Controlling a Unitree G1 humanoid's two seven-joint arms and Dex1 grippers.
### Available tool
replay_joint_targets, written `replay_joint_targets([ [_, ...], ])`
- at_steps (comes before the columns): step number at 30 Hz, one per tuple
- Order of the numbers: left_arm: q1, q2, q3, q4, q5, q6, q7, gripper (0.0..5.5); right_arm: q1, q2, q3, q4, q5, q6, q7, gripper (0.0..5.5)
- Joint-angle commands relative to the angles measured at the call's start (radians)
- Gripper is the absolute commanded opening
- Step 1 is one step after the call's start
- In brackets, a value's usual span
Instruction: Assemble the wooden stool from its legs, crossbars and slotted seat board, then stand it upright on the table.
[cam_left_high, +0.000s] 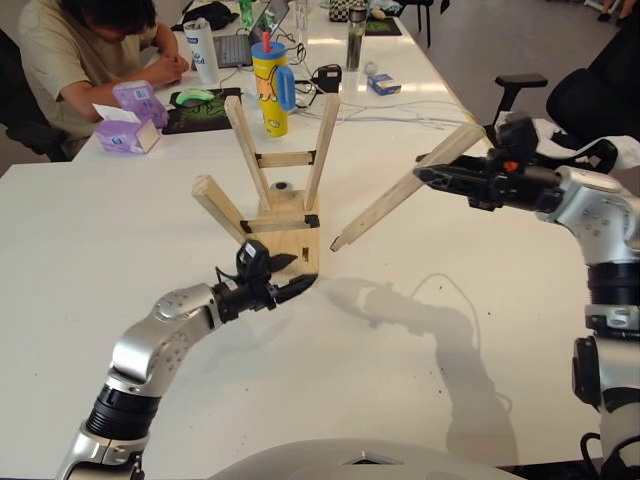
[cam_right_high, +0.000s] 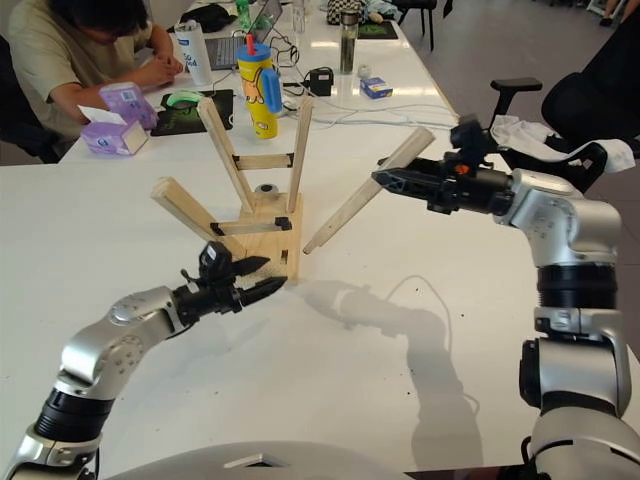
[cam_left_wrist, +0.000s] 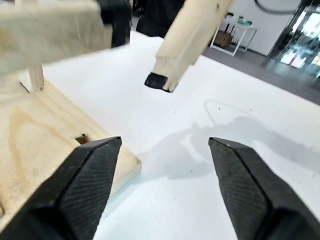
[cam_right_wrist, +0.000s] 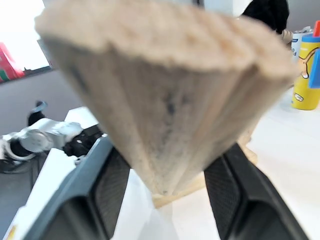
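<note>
White table; leg in right gripper

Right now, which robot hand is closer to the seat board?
Left. The left gripper is right beside the seat board; the right gripper holds a loose leg farther off.

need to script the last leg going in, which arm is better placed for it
Right. The right gripper holds the loose leg, its lower end close beside the seat board. The left gripper is open at the board's near corner, holding nothing; it probably suits steadying.
</note>
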Motion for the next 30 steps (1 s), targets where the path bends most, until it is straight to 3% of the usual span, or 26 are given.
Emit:
replay_joint_targets([
  [1, -0.019, -0.016, -0.077, 0.107, 0.163, -0.098, 0.014, 3.25, -0.108, 0.082, 0.06, 0.177, -0.119, -0.15, 0.076, 2.07],
  [10, -0.04, -0.071, -0.082, 0.211, 0.279, -0.152, 0.027, 3.25, -0.202, 0.189, 0.069, 0.34, -0.217, -0.267, 0.174, 2.07],
  [17, -0.022, -0.048, -0.13, 0.251, 0.346, -0.08, -0.008, 3.25, -0.236, 0.264, 0.08, 0.457, -0.294, -0.354, 0.174, 2.07],
  [30, 0.006, -0.056, -0.14, 0.244, 0.367, -0.051, -0.015, 3.25, -0.319, 0.296, 0.19, 0.544, -0.508, -0.609, 0.168, 2.07],
])
